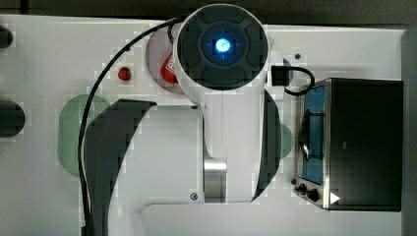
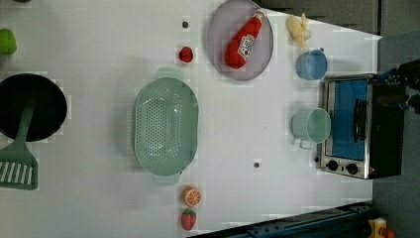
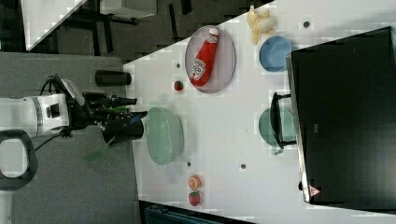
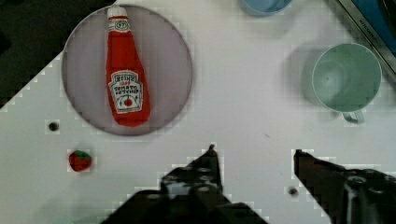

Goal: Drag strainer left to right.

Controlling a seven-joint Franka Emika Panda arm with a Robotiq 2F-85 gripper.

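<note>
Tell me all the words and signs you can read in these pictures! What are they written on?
"TOMATO KETCHUP": on the white label of the red ketchup bottle lying on the round plate.
The top line of that label and the number on the bottle's cap: "HEINZ" and "57".
Red warning triangle sticker on the toaster oven, near its corner; nothing in it can be read.
The oven's knobs: no readable marks.
</note>
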